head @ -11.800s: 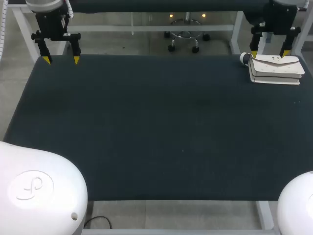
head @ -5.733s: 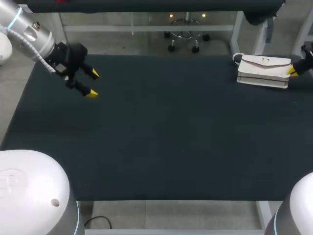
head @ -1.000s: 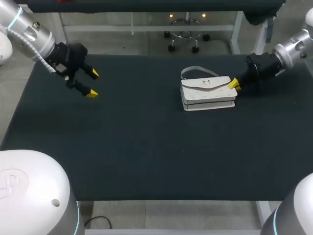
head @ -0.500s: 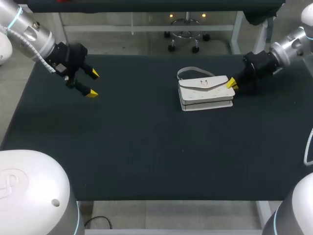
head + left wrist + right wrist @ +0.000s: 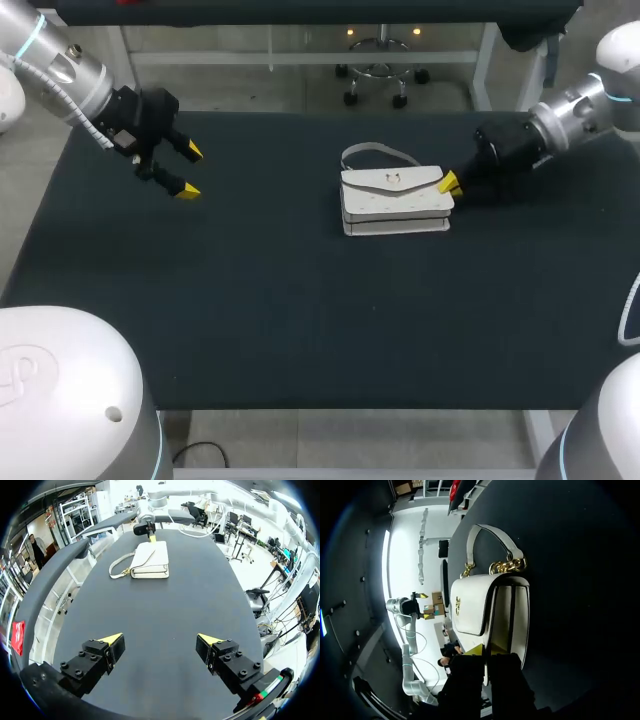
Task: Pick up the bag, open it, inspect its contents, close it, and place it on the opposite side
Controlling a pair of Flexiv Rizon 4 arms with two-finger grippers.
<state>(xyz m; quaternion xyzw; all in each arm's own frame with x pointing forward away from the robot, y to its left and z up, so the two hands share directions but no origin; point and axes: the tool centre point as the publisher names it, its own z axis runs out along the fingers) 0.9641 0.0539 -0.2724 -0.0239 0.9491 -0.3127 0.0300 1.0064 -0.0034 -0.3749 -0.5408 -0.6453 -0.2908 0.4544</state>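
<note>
Pinching the bag [image 5: 395, 200] at its right end, right gripper [image 5: 450, 183] fingers clamped; left gripper [image 5: 190, 171] hovers well apart, fingers spread.

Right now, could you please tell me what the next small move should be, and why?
I would probably slide the bag a little toward the left gripper: the right gripper is against its end, while the open left gripper hangs well away.

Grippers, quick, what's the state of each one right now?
Left gripper: open, holding nothing.
Right gripper: at the bag's end; closed on it.
</note>
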